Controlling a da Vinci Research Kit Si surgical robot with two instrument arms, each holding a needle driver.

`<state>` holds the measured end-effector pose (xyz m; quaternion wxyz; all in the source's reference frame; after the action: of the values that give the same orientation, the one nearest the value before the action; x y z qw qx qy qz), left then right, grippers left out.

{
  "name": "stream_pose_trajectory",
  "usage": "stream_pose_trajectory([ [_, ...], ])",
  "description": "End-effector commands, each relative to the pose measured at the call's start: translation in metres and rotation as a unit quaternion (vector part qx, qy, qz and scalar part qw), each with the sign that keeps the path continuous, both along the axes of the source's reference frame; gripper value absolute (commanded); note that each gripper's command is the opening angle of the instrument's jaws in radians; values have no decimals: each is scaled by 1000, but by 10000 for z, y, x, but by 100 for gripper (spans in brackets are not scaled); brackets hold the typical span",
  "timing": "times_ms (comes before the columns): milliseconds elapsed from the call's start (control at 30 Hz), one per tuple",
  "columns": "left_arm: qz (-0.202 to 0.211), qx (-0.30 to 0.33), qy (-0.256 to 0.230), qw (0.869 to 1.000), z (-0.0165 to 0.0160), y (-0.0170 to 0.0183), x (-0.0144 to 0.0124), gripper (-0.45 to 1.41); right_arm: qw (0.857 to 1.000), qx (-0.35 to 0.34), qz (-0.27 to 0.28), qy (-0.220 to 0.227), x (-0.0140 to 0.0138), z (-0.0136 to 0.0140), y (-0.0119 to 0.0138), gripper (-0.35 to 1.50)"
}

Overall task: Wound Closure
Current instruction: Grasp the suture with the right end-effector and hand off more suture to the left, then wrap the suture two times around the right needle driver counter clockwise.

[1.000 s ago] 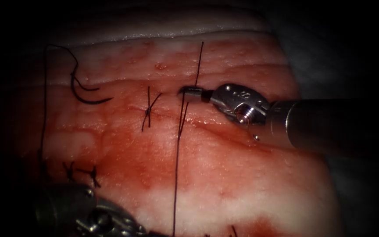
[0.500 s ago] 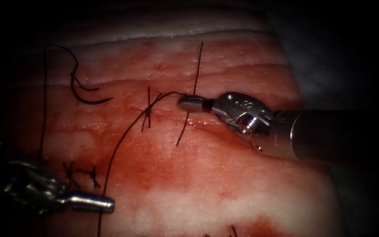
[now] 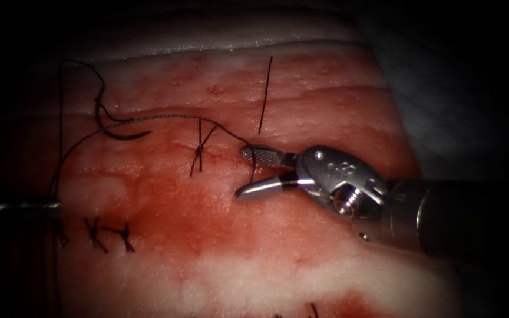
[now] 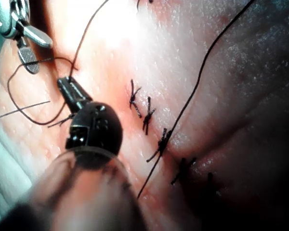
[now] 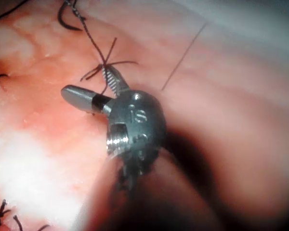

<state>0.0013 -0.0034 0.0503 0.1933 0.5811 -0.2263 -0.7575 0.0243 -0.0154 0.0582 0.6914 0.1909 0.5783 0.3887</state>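
The right hand (image 3: 245,174) stands wide open just right of the knotted stitch (image 3: 198,148), its two jaws spread apart and holding nothing. One strand of thread (image 3: 148,119) runs from beside the upper jaw, up over the stitch and away leftward across the tissue (image 3: 301,235). At the far left edge the left hand (image 3: 54,206) has its jaws closed on that thread; the left wrist view shows the strand meeting its tip (image 4: 67,84). The curved needle (image 3: 116,132) lies loose on the tissue at the upper left, held by neither hand and not visibly entered in the flesh. A short cut end of thread (image 3: 265,94) lies above the right hand. Lower left, a few finished stitches (image 3: 110,232) sit along the cut.

The risk I see: the open jaws sit very close to the strand and to the tissue surface. If they close carelessly they might nick the wrong length of thread or pinch the tissue. A hard pull from the left hand could also strain the knot.
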Motion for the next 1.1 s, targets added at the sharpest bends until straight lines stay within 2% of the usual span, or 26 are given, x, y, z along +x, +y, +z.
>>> stream_pose_trajectory([
  [33, 0, 0, 2, 1000, 4, 2, -6, -45, 1000, -9, -1, 5, 0, 0, 10, 147],
  [400, 4, -11, 1, 1000, -4, 1, -7, -45, 999, -35, 28, 9, -28, -16, 78, 147],
  [433, 5, -13, 1, 1000, -4, 1, -8, -45, 999, -33, 31, 11, -29, -15, 86, 145],
  [500, 6, -16, 0, 1000, -4, 1, -9, -45, 999, -31, 32, 14, -27, -12, 95, 130],
  [533, 7, -17, -2, 1000, -5, 1, -10, -45, 999, -31, 37, 11, -20, -5, 103, 89],
  [567, 8, -17, -3, 1000, -5, 1, -11, -45, 999, -33, 40, 10, -17, -2, 105, 41],
  [600, 9, -19, -4, 1000, -5, 1, -12, -45, 998, -34, 43, 8, -11, 3, 107, -26],
  [633, 10, -19, -5, 1000, -6, 1, -12, -45, 998, -36, 49, 7, -5, 7, 109, -35],
  [733, 13, -22, -13, 1000, -8, 2, -14, -45, 996, -75, 33, 36, 14, 21, 115, -35],
  [867, 29, -18, -21, 999, -13, 4, -17, -45, 990, -130, -2, 47, 41, 39, 114, -35],
  [1100, 41, -13, -31, 999, -28, 8, -19, -45, 982, -158, -56, 83, 74, 69, 98, -35],
])
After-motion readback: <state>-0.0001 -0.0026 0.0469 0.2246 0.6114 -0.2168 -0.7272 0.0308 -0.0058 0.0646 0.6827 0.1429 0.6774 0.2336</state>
